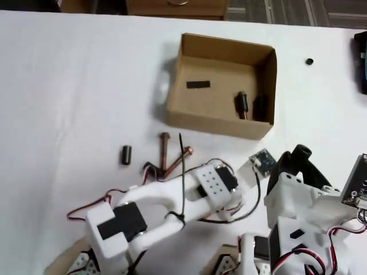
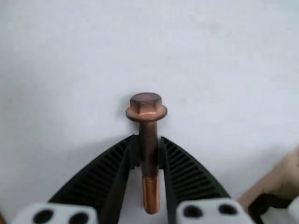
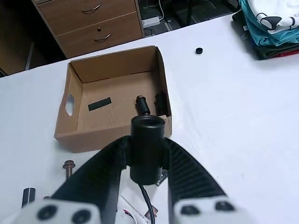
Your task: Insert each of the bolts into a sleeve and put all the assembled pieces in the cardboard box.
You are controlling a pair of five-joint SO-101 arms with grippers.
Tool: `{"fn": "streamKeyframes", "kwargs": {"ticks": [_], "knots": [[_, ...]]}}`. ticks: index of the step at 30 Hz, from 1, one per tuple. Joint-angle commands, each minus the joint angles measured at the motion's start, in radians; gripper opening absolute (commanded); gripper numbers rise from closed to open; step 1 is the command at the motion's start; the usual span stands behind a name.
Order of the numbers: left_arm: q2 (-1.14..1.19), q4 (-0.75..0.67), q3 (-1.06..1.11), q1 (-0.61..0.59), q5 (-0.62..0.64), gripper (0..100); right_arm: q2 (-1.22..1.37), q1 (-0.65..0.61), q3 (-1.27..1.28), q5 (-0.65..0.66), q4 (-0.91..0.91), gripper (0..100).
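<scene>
My left gripper (image 2: 148,142) is shut on the shank of a copper bolt (image 2: 147,108), whose hex head sticks out past the fingertips just above the white table. From above, that bolt's head (image 1: 187,152) shows beside the left gripper (image 1: 175,164). My right gripper (image 3: 147,156) is shut on a black sleeve (image 3: 147,129), held upright with its bore facing the camera; the high view has this sleeve (image 1: 301,153) right of the left arm. A second bolt (image 1: 165,148) and a loose sleeve (image 1: 126,154) lie on the table. The cardboard box (image 1: 218,123) holds an assembled piece (image 1: 242,105) and another dark piece (image 1: 259,106).
A black strip (image 1: 198,85) lies on the box floor. A small black round part (image 1: 309,61) sits on the table right of the box. Wooden drawers (image 3: 93,21) stand beyond the table's far edge, and folded cloth (image 3: 268,23) lies at its far right.
</scene>
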Motion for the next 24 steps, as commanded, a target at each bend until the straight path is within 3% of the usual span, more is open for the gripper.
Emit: {"fn": "streamKeyframes", "kwargs": {"ticks": [1,8,15,24], "knots": [[0.008,0.011,-0.048,-0.003,-0.002,3,0.007,0.004,0.000,0.011,-0.002,1.9],[0.002,0.074,-0.128,-0.008,-0.002,2,0.004,0.004,0.000,0.011,-0.002,1.9],[-0.002,0.399,-0.438,-0.061,0.003,2,-0.001,0.002,0.026,0.011,-0.002,1.9],[-0.003,0.806,-0.992,-0.183,0.003,2,-0.001,0.002,0.074,0.011,-0.002,1.9]]}}
